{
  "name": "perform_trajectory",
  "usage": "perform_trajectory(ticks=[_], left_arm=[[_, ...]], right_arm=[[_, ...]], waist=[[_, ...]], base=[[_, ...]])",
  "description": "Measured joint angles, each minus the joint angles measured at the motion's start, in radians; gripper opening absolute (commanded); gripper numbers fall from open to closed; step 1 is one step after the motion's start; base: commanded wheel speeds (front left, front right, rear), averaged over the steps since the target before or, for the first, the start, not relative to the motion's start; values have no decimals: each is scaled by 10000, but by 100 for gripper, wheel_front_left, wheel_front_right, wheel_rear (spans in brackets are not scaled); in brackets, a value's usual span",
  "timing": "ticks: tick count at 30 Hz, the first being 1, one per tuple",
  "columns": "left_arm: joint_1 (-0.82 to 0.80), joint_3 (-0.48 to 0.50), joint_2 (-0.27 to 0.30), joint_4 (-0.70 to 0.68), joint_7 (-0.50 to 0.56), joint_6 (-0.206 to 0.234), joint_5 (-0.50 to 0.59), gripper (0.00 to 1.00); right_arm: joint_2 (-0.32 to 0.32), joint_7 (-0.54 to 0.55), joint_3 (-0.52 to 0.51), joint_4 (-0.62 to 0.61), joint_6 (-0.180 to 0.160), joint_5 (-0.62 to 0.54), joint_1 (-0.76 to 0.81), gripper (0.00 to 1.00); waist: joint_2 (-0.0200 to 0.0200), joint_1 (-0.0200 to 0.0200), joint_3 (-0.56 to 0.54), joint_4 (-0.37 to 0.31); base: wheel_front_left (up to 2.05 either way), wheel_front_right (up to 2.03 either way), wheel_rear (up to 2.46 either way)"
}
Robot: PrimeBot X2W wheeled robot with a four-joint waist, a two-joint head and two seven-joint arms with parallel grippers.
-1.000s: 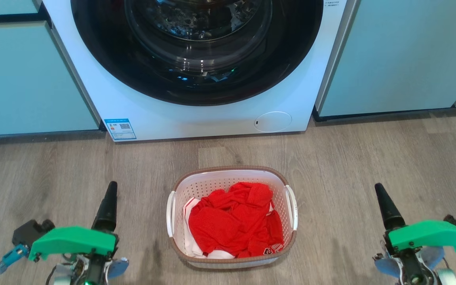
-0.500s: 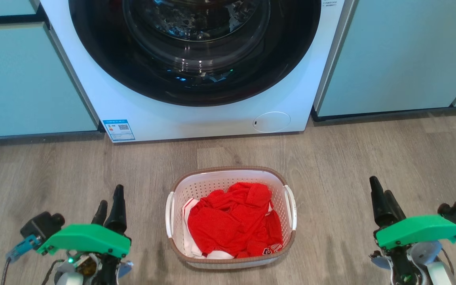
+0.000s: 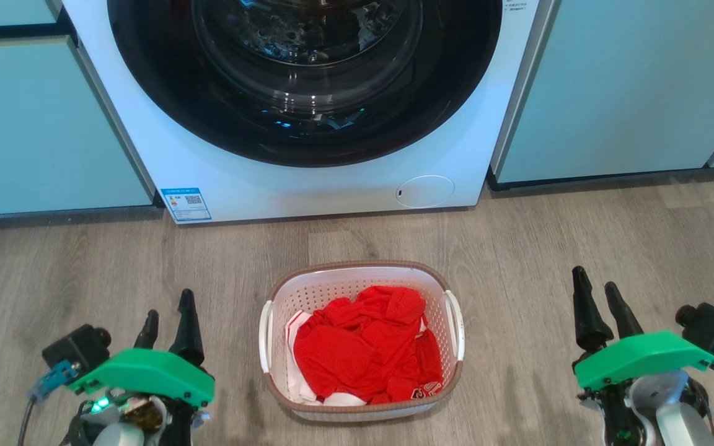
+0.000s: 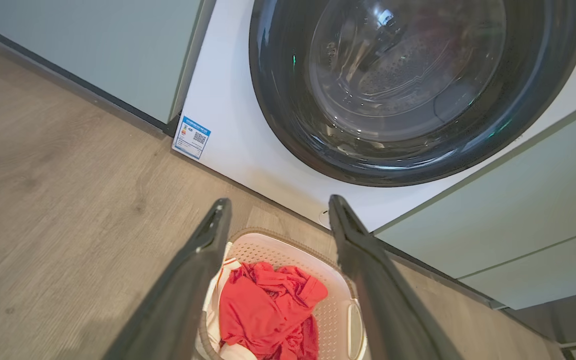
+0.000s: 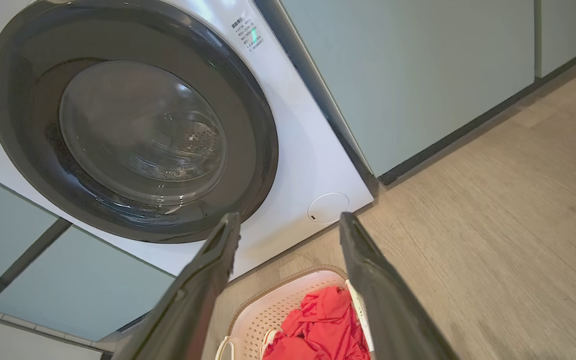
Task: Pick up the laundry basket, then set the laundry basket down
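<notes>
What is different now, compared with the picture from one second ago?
The left gripper and the right gripper each rolled at the wrist, and the right one edged inward toward the laundry basket. Both are open; nothing was taken hold of. The laundry basket, the red clothes and the washing machine stayed put.

A blue-bordered sticker (image 3: 186, 203) with a QR code stood low on the front of the white washing machine (image 3: 332, 186), its print too small to read. Small dark print (image 5: 248, 34) near the machine's upper corner was equally illegible. White characters (image 3: 420, 392) on the red garment (image 3: 357, 353) in the laundry basket (image 3: 357, 265) could not be made out.
</notes>
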Motion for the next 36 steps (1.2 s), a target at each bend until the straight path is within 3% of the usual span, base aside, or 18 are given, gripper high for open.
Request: perform_trajectory(ticks=[17, 36], left_arm=[[46, -606, 247, -479, -483, 807, 1948, 100], [279, -1129, 374, -830, -1018, 1352, 4165, 100]], right_arm=[[-12, -502, 284, -372, 0, -2238, 3, 100], [-29, -1037, 500, -706, 0, -4734, 18, 100]], waist=[[0, 0, -91, -5], [0, 0, -35, -51]], base=[[0, 0, 0], [0, 0, 0]])
